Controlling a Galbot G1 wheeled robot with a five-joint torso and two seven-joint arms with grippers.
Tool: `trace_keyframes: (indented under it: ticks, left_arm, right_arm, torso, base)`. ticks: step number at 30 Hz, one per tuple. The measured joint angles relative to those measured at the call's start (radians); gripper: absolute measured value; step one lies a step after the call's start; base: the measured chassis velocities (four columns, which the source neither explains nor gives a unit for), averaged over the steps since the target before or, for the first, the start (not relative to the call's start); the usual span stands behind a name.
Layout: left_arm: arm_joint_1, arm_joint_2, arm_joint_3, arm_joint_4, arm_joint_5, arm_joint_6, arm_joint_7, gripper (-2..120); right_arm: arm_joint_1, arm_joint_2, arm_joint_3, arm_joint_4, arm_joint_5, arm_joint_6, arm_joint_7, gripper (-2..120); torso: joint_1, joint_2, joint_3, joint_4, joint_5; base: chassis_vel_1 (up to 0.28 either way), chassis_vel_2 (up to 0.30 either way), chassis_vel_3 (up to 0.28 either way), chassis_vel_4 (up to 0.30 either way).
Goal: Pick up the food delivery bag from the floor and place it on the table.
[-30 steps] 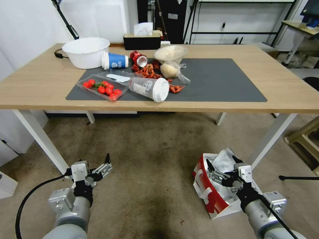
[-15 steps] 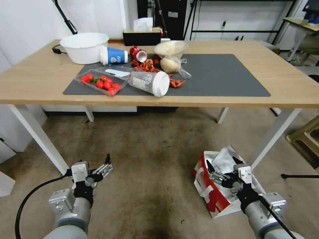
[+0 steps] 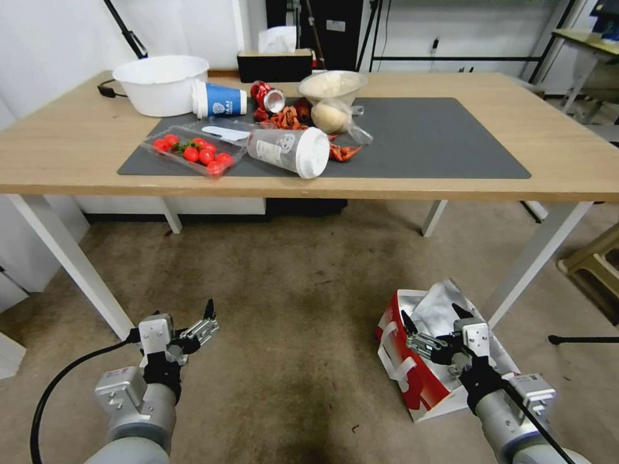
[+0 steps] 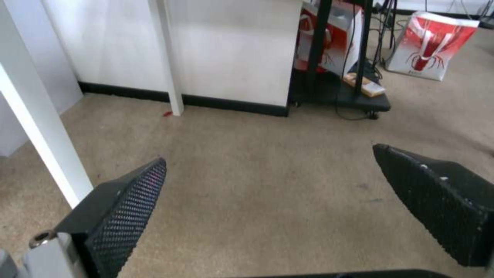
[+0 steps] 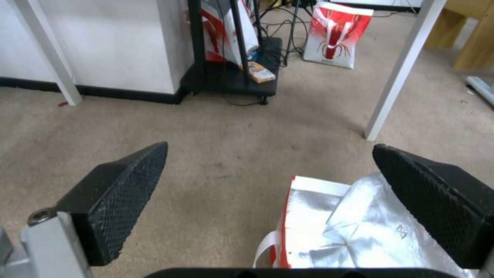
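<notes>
- One broad floor of brownish-grey carpet with dark stains spreads beneath me.
- Across it stands the table, light wood on white legs, with a dark grey mat on top; a white bowl, a blue cup on its side, a tray of tomatoes and a tipped clear cup lie there.
- On the floor, near the table's right front leg, sits the food delivery bag, red-sided, its silver lining showing at the open mouth.
- Above that mouth hangs my right gripper, fingers spread wide, holding nothing.
- Over bare carpet my left gripper hangs, fingers spread wide, empty.
</notes>
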Motion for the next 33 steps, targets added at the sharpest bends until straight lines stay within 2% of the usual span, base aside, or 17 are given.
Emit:
trace_keyframes:
  ticks: [19, 33]
  left_arm:
    - [-0.006, 0.002, -0.001, 0.005, 0.002, -0.003, 0.006, 100]
    - [-0.008, 0.001, 0.003, 0.006, 0.000, -0.010, 0.008, 100]
  right_arm:
    - [-0.004, 0.002, 0.004, -0.003, -0.002, 0.003, -0.004, 100]
    - [-0.006, 0.000, 0.009, 0.002, -0.002, 0.006, -0.002, 100]
  torso:
    - [-0.022, -0.072, -0.050, 0.0000, 0.0000]
    - [-0.035, -0.133, -0.097, 0.0000, 0.0000]
  base:
    - [0.000, 0.000, 0.000, 0.000]
    - [0.000, 0.000, 0.000, 0.000]
